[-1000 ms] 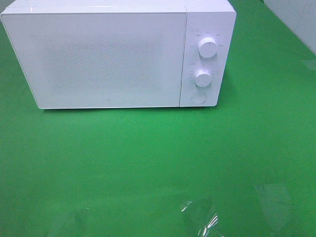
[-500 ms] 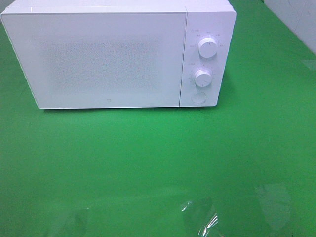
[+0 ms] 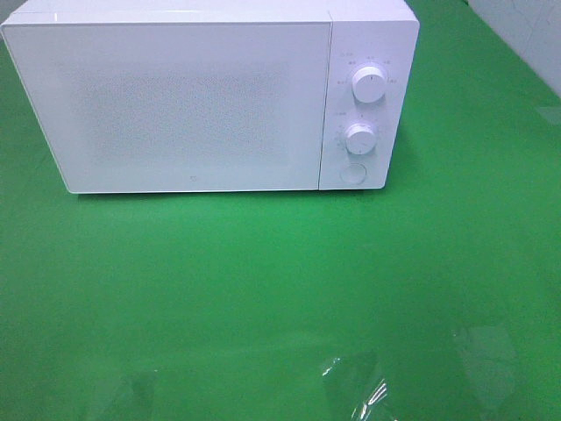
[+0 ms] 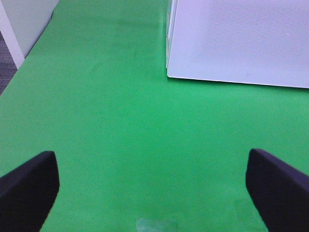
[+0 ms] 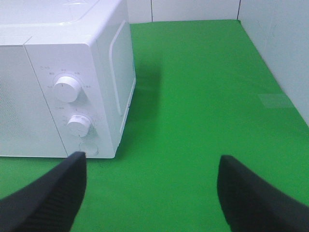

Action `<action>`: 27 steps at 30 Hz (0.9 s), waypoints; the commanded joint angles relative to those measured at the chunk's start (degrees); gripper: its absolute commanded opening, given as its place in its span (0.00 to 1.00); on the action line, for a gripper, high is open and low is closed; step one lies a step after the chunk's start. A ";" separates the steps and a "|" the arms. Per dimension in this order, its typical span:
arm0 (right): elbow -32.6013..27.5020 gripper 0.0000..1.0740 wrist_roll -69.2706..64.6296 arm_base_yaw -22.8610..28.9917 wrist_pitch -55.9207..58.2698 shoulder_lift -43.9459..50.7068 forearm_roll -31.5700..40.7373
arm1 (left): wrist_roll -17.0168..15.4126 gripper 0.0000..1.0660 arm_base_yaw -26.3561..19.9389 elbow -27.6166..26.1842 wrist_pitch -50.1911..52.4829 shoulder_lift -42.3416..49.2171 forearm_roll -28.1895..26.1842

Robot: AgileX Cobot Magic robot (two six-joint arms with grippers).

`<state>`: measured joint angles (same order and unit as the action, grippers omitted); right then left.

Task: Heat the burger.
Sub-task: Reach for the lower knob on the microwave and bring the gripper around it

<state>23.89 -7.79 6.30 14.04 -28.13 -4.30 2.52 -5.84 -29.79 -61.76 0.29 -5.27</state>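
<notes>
The burger and its pink plate are out of view in every frame. A white microwave (image 3: 210,96) stands at the back of the green table with its door shut; it has two round knobs (image 3: 369,85) and a round button below them. It also shows in the left wrist view (image 4: 241,38) and the right wrist view (image 5: 63,77). My left gripper (image 4: 152,186) is open and empty over bare green cloth, in front of the microwave's left corner. My right gripper (image 5: 152,193) is open and empty, out to the right of the microwave's control panel. Neither gripper shows in the exterior view.
The green cloth (image 3: 263,281) covers the table. Patches of clear tape glint near the front edge (image 3: 355,386). A white wall borders the table on the right (image 5: 280,43) and a white panel on the far left (image 4: 24,19).
</notes>
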 commanded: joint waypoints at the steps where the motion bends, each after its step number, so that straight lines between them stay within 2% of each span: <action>1: -0.97 0.68 0.06 -0.17 -4.93 -2.23 0.06 | -0.17 0.91 -0.17 0.17 0.46 1.32 -0.29; 5: -2.81 0.68 0.06 -0.17 -14.38 -9.00 -0.06 | -0.17 0.91 -0.17 0.17 0.46 1.32 -0.29; 10: -3.67 0.68 0.06 -0.17 -20.86 -12.55 -0.06 | -0.17 0.91 -0.17 0.17 0.46 1.32 -0.29; 14: -4.58 0.68 0.34 -0.17 -31.46 -20.80 -0.06 | -0.17 0.91 -0.17 0.17 0.46 1.32 -0.29; 17: -4.81 0.68 0.34 -0.17 -33.69 -22.40 -0.06 | -0.17 0.91 -0.17 0.17 0.46 1.32 -0.29; 19: -5.39 0.68 0.86 -0.17 -40.85 -28.36 0.11 | -0.17 0.91 -0.17 0.17 0.46 1.32 -0.29; 22: -5.50 0.68 2.69 -0.11 -44.69 -31.86 0.40 | -0.17 0.91 -0.17 0.17 0.46 1.32 -0.29; 24: -5.50 0.68 4.18 -0.06 -46.47 -33.58 1.26 | -0.17 0.91 -0.17 0.17 0.46 1.32 -0.29; 26: -5.50 0.68 11.23 0.06 -52.08 -39.36 7.33 | -0.17 0.91 -0.17 0.17 0.46 1.32 -0.29; 27: -5.50 0.68 11.23 0.06 -52.08 -39.36 7.33 | -0.17 0.91 -0.17 0.17 0.46 1.32 -0.29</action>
<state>18.45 1.32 6.30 -36.04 -67.04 1.72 2.52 -5.84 -29.79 -61.76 0.29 -5.21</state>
